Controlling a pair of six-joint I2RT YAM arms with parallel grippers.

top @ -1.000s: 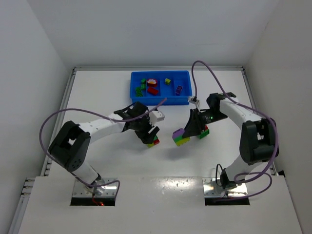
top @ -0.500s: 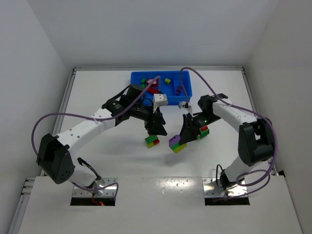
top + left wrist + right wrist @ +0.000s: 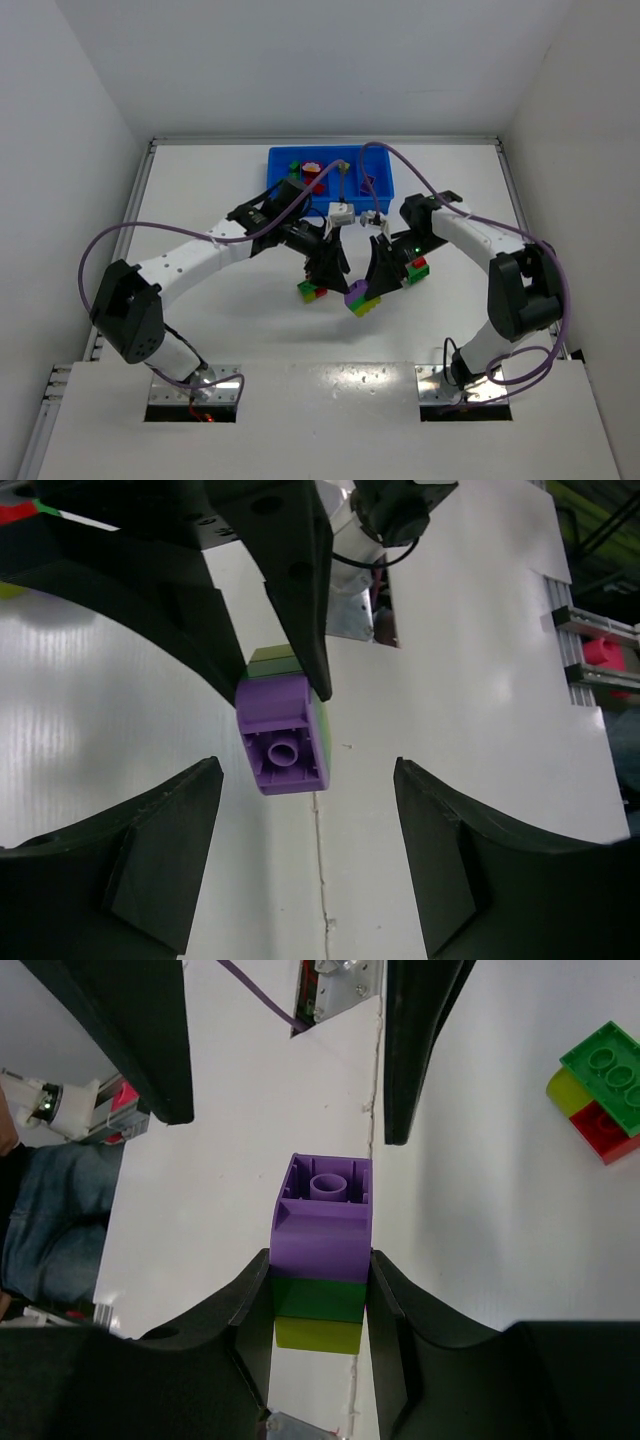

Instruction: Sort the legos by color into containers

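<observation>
White table (image 3: 210, 190), one blue tray (image 3: 274, 160), three brick clumps (image 3: 312, 290)

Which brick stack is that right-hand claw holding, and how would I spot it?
From the blue tray at the table's far side, come nearer, toward the middle. There the right gripper clamps a three-brick stack: purple, green, yellow. The loose clump beside it has red and no purple.

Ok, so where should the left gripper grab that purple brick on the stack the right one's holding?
Pinch the purple brick by its two flat side walls, coming end-on at its hollow face. The right gripper clamps the green brick behind, leaving that end free, squarely facing the open left gripper.
</observation>
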